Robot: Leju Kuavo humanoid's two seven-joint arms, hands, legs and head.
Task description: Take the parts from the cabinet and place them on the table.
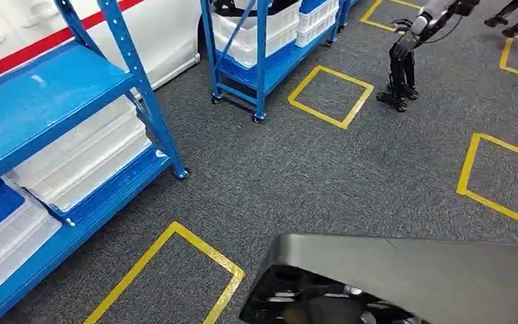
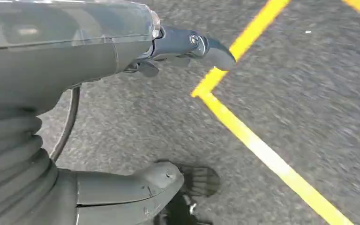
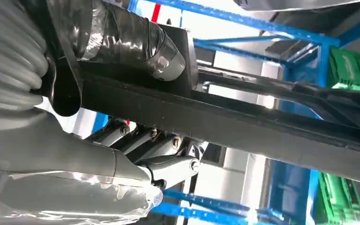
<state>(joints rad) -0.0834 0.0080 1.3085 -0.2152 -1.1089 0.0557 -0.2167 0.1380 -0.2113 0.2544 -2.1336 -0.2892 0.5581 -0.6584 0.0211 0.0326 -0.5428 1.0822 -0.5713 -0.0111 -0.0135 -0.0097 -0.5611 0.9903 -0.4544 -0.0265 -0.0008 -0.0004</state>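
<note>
The black part, a long dark beam-like piece, is held in the right hand. Dark fingers are curled against one side of it, and a foil-wrapped thumb is pressed on the opposite side. In the head view the same black part is seen as a broad dark slab low in the frame, above the grey carpeted floor, apart from any rack.

The left hand is held over the floor, thumb and fingers spread apart with nothing between them. A yellow tape line is crossed beneath it.

From the head view, a blue rack with white bins on its lower shelves is recorded to the left, and a second blue rack further off. Yellow tape squares are marked on the carpet.

Green crates on blue racking are recorded in the right wrist view, behind the part.
</note>
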